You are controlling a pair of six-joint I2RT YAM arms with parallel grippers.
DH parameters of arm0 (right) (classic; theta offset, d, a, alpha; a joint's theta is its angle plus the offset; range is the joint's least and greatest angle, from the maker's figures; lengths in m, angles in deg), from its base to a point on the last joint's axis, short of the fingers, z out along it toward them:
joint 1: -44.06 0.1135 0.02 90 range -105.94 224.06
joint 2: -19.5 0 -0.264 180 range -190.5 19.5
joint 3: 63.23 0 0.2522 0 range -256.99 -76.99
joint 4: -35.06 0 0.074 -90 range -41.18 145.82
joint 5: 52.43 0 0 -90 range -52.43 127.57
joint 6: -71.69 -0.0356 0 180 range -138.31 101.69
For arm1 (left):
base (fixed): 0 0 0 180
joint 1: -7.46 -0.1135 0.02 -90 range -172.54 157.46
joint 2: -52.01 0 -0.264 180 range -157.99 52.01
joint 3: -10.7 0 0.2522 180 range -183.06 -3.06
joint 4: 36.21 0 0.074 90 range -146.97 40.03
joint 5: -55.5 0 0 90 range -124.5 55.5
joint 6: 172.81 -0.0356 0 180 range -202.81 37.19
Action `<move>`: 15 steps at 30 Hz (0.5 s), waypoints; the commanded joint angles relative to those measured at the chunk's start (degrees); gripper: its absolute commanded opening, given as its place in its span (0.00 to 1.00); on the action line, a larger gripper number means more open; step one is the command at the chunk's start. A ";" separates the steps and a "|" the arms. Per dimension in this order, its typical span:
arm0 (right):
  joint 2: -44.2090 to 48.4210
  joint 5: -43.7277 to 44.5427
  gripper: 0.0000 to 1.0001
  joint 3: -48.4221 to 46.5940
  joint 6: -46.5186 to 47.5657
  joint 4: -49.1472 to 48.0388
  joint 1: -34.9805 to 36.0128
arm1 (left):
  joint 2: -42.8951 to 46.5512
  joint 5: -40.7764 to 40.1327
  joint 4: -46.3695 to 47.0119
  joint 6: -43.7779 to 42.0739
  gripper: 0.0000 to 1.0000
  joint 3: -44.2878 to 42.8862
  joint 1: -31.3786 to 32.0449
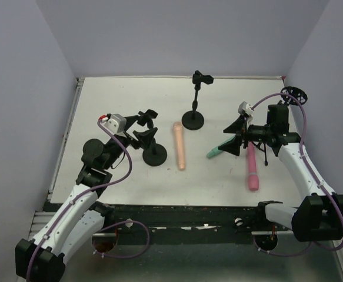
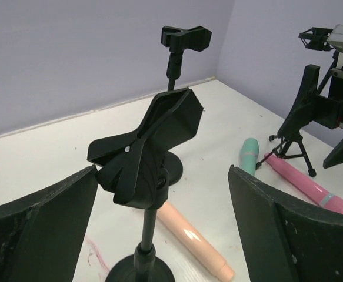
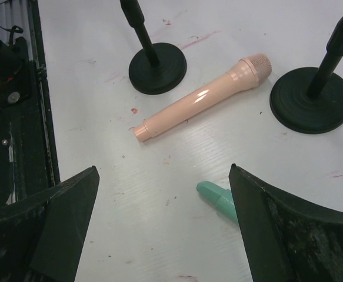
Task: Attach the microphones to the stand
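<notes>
Three microphones lie on the white table. The peach one (image 1: 179, 145) (image 2: 192, 236) (image 3: 200, 97) is between two black round-base stands. The mint-teal one (image 1: 213, 153) (image 3: 216, 198) is partly hidden under my right gripper (image 1: 233, 136) (image 3: 163, 169), which hangs open above the table with nothing in it. The pink one (image 1: 252, 169) (image 2: 309, 187) lies to the right. My left gripper (image 1: 143, 126) (image 2: 162, 170) is open, its fingers on either side of the near stand's clip (image 2: 145, 150), not pressing it. The near stand (image 1: 154, 154) and the far stand (image 1: 193, 119) (image 2: 180, 44) both have empty clips.
A small black tripod (image 2: 292, 150) (image 1: 265, 154) stands by the pink microphone's tail end, beside the right arm. A round black mount (image 1: 293, 94) sits at the back right. Lilac walls close in the table at the back and both sides.
</notes>
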 commanded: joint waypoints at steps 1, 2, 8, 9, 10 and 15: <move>-0.41 -1.39 1.00 -0.94 1.19 1.54 0.13 | 5.88 2.12 -15.45 0.99 0.98 -4.79 -0.07; -0.41 -1.39 1.00 -0.94 1.20 1.63 0.22 | 7.02 1.60 -17.38 0.72 0.99 -5.06 -0.07; -0.59 -1.21 1.00 -0.85 1.37 1.63 0.22 | 11.42 -1.92 -26.01 -1.82 0.98 -6.73 -0.07; -0.59 -1.21 1.00 -0.85 1.37 1.63 0.22 | 11.69 -2.27 -26.63 -1.83 0.98 -6.99 -0.07; -0.76 -1.21 1.00 -0.85 1.37 1.55 0.22 | 11.78 -2.45 -28.02 -2.00 0.98 -7.00 -0.07; -0.94 -1.04 1.00 -0.85 1.46 1.63 0.22 | 12.57 -1.66 -32.08 -2.61 0.98 -7.35 -0.15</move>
